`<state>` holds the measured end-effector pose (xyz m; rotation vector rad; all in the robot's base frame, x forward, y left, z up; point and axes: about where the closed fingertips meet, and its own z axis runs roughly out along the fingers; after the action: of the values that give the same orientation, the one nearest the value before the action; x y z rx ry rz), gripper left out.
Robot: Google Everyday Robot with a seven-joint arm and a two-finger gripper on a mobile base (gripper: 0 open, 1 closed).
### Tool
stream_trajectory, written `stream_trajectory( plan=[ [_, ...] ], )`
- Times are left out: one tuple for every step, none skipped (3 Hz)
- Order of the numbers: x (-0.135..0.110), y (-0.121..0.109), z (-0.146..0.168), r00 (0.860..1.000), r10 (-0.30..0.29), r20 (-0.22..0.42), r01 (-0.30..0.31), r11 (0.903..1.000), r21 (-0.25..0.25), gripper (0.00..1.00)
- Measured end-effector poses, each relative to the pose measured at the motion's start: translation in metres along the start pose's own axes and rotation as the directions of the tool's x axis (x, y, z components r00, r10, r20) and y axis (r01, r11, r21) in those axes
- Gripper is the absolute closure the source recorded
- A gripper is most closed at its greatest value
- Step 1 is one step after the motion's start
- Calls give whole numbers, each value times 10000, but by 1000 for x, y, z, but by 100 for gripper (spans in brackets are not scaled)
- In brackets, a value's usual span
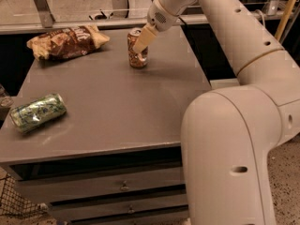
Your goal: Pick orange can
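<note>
Camera view puts the orange can (pixel 138 60) upright on the grey table (pixel 117 107), toward the far edge of the top and a little right of its middle. I see the gripper (pixel 139 43) right at the can, reaching down from the upper right and lying across its upper front, touching or nearly touching it; I cannot tell whether it is clamped on the can or loose. The arm (pixel 234 139) sweeps in from the right and its big pale body fills the space beside the table's right edge. A brown chip bag (pixel 68 41) lies near the far left corner, well apart from the can, with bare tabletop between them. A green-and-white can (pixel 38 112) lies on its side close to the left edge, toward the front. Between the orange can and the front edge I have a broad stretch of bare grey surface. Below the front edge sit the drawers (pixel 124 186).
</note>
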<state>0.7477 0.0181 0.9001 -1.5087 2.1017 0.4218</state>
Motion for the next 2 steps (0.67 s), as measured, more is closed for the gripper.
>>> stream_trajectory(
  plan=[
    [-2, -1, 3, 9999, -34, -96, 34, 10000, 10, 65],
    [-9, 0, -5, 9998, -167, 85, 166, 9998, 117, 88]
  ],
)
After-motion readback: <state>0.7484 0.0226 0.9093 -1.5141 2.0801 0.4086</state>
